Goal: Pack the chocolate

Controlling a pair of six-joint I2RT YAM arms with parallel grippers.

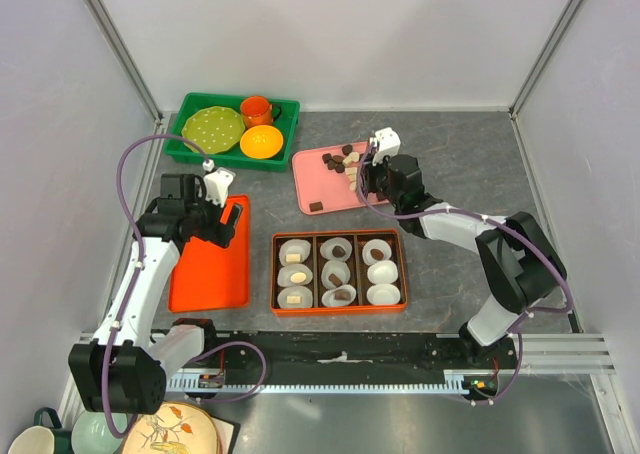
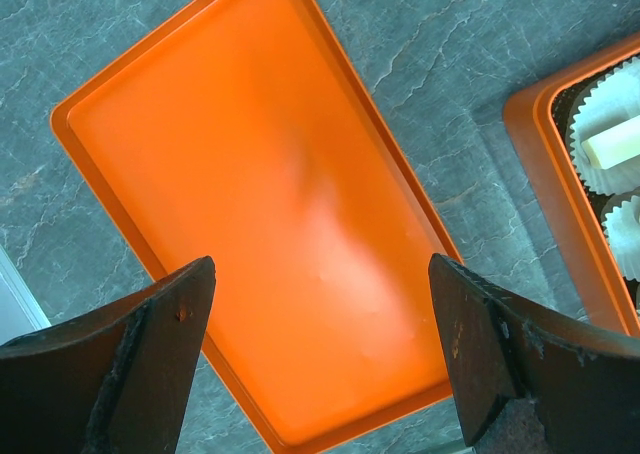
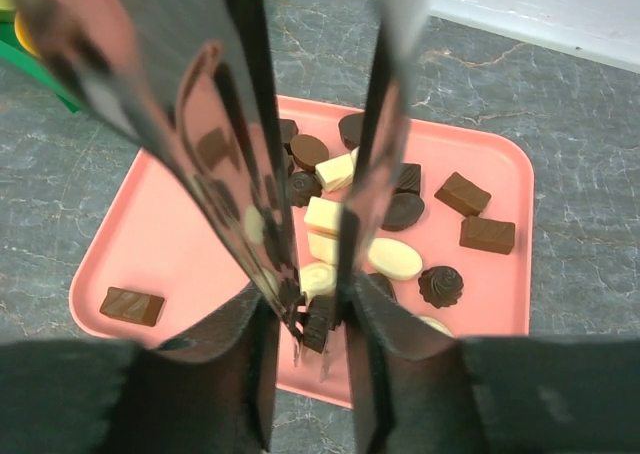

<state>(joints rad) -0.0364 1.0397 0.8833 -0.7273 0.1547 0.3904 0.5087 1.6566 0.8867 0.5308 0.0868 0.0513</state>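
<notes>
Loose chocolate [image 3: 400, 209] in dark, brown and cream pieces lies on a pink tray [image 3: 170, 244], seen at the back in the top view as the pink tray [image 1: 312, 182]. My right gripper [image 3: 312, 319] is shut on metal tongs [image 3: 250, 174], and the tong tips pinch one dark chocolate piece [image 3: 322, 324] just above the tray's near edge. An orange box [image 1: 338, 272] of white paper cups holds cream and dark pieces in several cups. My left gripper [image 2: 320, 324] hangs open over an orange tray [image 2: 260, 174] with nothing between its fingers.
A green basket [image 1: 235, 129] with a green plate, an orange cup and a yellow bowl stands at the back left. The orange tray [image 1: 210, 264] lies left of the box. The box corner [image 2: 560, 174] with a cream piece in a cup shows in the left wrist view.
</notes>
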